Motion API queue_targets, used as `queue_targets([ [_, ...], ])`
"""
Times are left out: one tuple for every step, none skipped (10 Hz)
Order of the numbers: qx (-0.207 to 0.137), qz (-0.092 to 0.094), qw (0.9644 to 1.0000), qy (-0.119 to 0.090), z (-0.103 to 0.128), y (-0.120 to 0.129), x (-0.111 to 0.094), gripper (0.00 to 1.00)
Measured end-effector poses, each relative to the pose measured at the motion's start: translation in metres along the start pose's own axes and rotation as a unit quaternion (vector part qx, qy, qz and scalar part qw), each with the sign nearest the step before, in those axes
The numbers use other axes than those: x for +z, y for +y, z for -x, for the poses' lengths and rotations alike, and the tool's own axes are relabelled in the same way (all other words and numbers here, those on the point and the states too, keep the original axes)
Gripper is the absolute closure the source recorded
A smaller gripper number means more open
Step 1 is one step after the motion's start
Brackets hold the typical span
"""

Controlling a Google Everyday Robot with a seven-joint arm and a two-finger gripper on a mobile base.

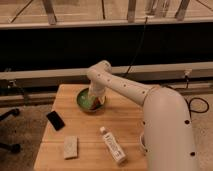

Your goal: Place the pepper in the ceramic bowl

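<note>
The green ceramic bowl stands at the back middle of the wooden table. My white arm reaches from the right, bends over the bowl and points down into it. The gripper is inside the bowl, low over its right half. A small dark red shape, likely the pepper, shows at the bowl's right edge beside the gripper. I cannot tell whether it is held or lying in the bowl.
A black phone lies at the table's left. A pale sponge-like block lies at the front left. A white bottle lies on its side at the front middle. A dark wall and rail run behind the table.
</note>
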Motion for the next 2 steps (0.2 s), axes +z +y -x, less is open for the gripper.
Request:
queue_targets([
  [0.002, -0.004, 1.0, 0.001, -0.0014, 0.0001, -0.0001, 0.2],
  [0.002, -0.007, 1.0, -0.001, -0.0008, -0.0008, 0.0001, 0.2],
])
